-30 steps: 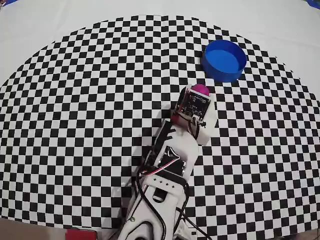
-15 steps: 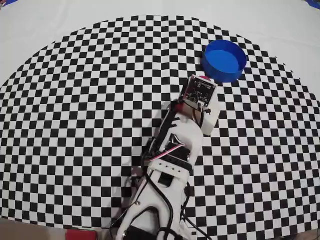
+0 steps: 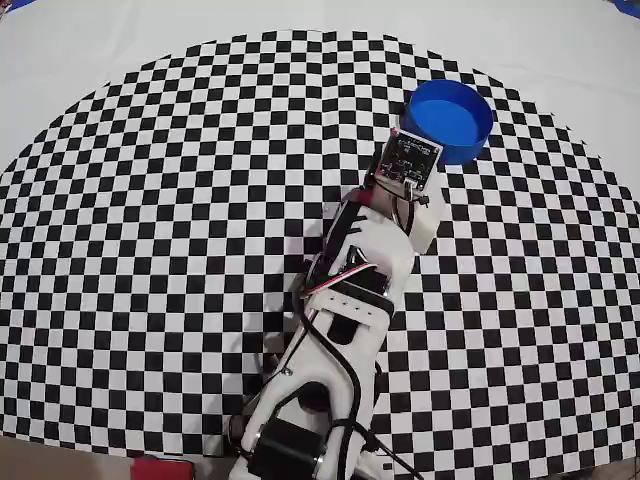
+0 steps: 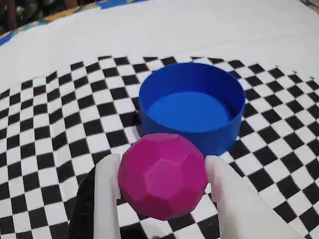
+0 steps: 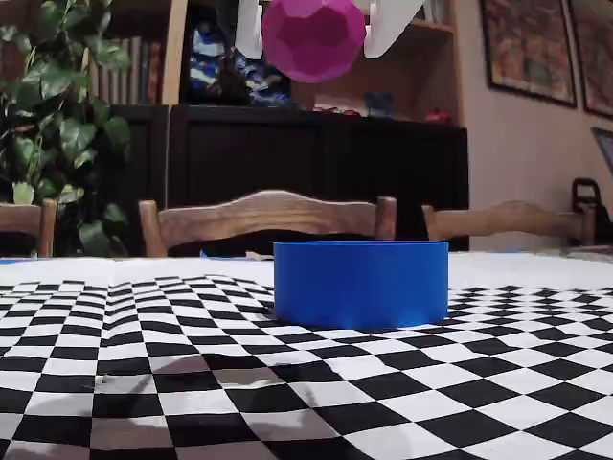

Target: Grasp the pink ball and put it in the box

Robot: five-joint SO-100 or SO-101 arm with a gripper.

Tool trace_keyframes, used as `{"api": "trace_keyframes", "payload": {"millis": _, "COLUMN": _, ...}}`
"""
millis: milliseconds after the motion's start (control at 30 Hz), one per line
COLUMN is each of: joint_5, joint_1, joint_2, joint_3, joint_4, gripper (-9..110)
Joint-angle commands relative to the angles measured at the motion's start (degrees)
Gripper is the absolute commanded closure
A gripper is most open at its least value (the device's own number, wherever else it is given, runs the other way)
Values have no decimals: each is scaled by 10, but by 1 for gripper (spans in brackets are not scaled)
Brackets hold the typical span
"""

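Just short of the box (image 4: 192, 107), high above the checkered mat (image 5: 144, 383), the gripper (image 4: 162, 174) is clamped on the pink ball (image 4: 163, 175). Box lies directly ahead and below; carry must go forward past the near wall before release.

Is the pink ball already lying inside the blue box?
No, in the fixed view the pink ball is held high in the air between the fingers of the gripper, well above the box, which stands on the checkered mat.
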Motion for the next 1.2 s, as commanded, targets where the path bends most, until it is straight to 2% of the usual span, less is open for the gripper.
{"api": "trace_keyframes", "payload": {"millis": 0, "joint_5": -4, "joint_1": 0, "joint_2": -18, "joint_3": -40, "joint_4": -12, "gripper": 101}}
{"api": "trace_keyframes", "payload": {"millis": 1167, "joint_5": -4, "joint_1": -18, "joint_2": -300, "joint_3": -265, "joint_4": -11, "gripper": 101}}
